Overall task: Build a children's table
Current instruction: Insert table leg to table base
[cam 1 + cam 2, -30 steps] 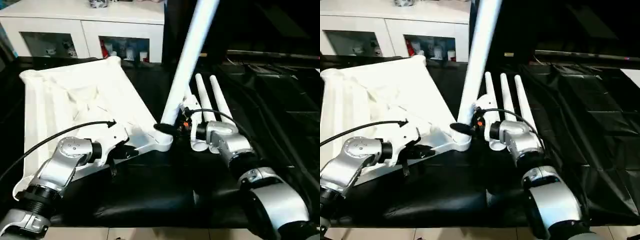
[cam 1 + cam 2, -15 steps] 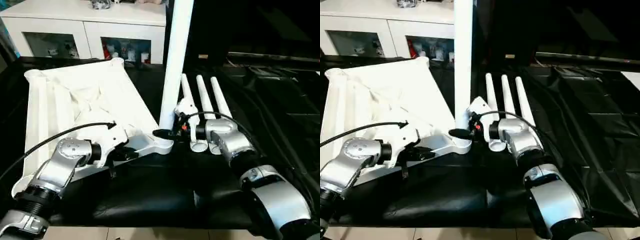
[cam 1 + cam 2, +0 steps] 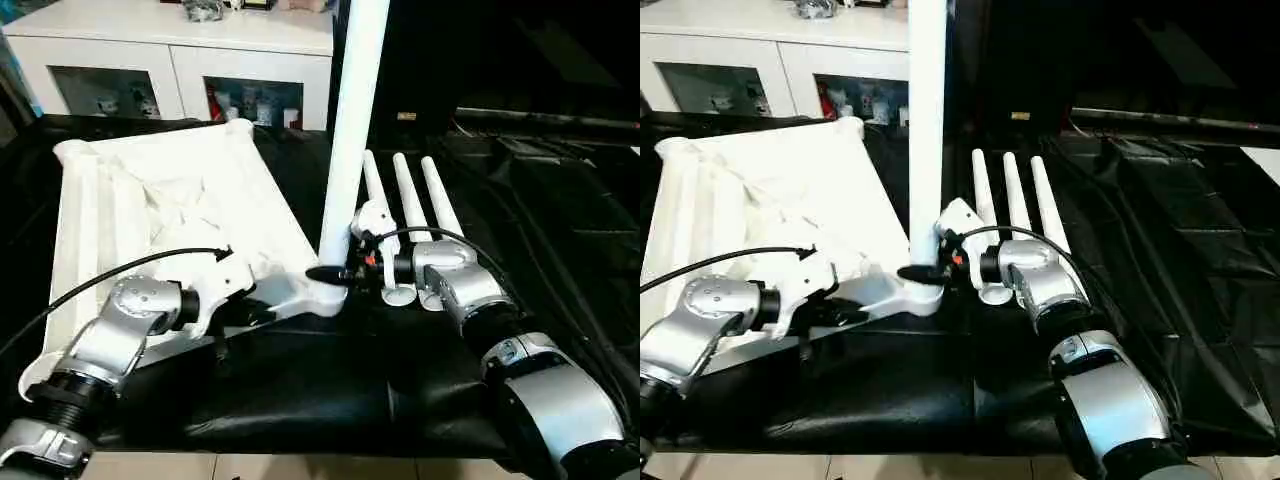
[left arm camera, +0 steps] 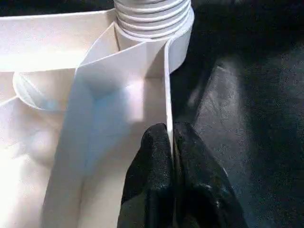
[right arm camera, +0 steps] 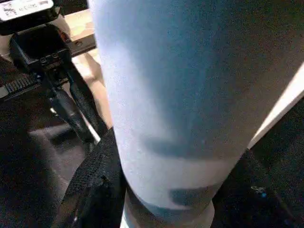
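— Fingers first: how are they set?
— The left gripper (image 4: pixel 172 156) is pinched on a thin rim wall of the tabletop (image 3: pixel 150 215), its black fingers (image 4: pixel 154 161) pressed onto that wall from both sides, just beside the near-right corner socket (image 4: pixel 154 28). The right gripper (image 3: pixel 330 273) is clamped around the base of the upright leg (image 3: pixel 352 120); one black finger (image 5: pixel 92 180) is seen wrapped against the tube.
— Where is the task's thing?
— The tabletop is laid ribbed side up on the black-covered table (image 3: pixel 560 240), toward the left. The upright leg is stood in the near-right socket. Three spare legs (image 3: pixel 405 215) are laid side by side just right of it.
— Which step is judged to be in hand?
— Seating of the first leg, it seems. A straight push or twist down is called for next, with the rim held steady.
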`<state>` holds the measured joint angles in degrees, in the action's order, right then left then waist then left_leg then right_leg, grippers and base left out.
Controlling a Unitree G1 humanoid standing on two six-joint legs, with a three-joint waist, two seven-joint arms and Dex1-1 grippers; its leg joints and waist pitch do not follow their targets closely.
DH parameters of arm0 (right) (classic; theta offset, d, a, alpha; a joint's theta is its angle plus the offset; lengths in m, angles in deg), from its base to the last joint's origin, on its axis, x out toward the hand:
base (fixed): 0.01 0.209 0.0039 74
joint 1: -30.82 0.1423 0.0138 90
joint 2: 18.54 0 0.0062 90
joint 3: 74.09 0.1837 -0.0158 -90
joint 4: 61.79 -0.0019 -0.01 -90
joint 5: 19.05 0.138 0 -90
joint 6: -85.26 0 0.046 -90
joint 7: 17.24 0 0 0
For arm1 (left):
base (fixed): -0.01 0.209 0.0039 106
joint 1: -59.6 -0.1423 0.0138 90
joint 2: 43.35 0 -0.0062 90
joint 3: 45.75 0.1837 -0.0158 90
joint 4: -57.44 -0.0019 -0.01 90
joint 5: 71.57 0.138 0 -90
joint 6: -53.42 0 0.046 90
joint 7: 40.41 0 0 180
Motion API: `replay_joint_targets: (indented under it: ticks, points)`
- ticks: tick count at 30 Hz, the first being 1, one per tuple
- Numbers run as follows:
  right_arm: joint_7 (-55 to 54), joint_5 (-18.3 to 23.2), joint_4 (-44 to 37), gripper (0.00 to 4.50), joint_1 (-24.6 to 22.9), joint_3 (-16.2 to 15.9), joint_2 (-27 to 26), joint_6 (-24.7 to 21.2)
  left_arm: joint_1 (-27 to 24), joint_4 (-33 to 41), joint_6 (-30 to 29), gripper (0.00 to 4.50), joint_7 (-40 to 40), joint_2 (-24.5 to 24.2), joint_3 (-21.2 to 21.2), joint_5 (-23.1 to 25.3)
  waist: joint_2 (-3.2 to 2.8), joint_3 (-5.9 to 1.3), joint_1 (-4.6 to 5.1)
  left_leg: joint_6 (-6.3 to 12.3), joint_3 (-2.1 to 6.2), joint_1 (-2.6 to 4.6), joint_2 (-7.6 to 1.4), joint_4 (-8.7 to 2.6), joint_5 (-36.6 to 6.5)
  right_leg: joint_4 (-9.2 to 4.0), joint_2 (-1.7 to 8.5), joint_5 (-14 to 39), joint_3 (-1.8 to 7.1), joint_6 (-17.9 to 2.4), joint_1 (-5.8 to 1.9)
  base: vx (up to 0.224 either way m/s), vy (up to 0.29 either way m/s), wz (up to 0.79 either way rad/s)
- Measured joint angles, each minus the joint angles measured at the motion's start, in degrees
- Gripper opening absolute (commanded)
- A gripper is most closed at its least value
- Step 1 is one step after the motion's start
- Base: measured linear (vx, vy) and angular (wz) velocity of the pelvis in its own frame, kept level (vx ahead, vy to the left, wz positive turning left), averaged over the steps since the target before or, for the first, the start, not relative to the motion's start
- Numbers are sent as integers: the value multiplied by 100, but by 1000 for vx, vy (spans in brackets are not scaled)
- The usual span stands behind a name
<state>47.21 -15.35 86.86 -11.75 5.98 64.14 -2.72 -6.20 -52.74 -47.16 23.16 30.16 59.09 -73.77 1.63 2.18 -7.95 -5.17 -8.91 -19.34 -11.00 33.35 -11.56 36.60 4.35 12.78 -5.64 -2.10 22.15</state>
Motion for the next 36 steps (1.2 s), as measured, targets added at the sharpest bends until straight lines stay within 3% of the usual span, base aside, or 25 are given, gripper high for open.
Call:
replay_joint_targets:
  ticks: [6, 11, 17, 20, 25, 36]
  points:
    - [-146, 0, 26, 191, -10, 2, -42, 0, 30, -113, 35, 0, 2, 1, 11, -19, -1, 1, -6, -4, -2, 36, 0, -20, 2, -11, -1, 1, 1, 3, -27, 0, 0, 0]
    - [-1334, 0, 165, 191, -45, 121, -309, -9, 298, -389, -364, 0, -449, 239, 6, 154, 12, -8, 15, -31, -4, 62, 0, -31, 18, -5, -2, 10, 4, 21, -35, 0, 0, 0]
    - [-3307, 10, 424, 191, 20, 527, -711, -407, 682, -861, -1210, 0, -1504, 1156, -50, 251, -21, -8, 47, -30, -3, 215, 13, -67, 17, -97, -1, 26, 3, 48, -139, 0, 0, 0]
    - [-4164, 21, 561, 191, 126, 710, -852, -548, 855, -991, -1590, 0, -1996, 1576, -67, 283, -40, -23, 68, -28, -2, 226, 34, -118, 16, -191, 3, 28, 1, 51, -170, 0, 0, 0]
    - [-4985, 93, 685, 191, 194, 944, -1023, -625, 1009, -1103, -1905, 0, -2416, 1965, -82, 378, -22, -38, 84, -28, -1, 233, 50, -151, 16, -260, 5, 29, 8, 53, -216, 0, 0, 0]
    - [-5271, 47, 732, 191, 259, 1090, -1139, -665, 1055, -1080, -2068, 0, -2513, 1994, -82, 416, 2, -46, 133, -26, 32, 225, 83, -176, 15, -271, 12, 67, 18, 117, -211, 0, 0, 0]
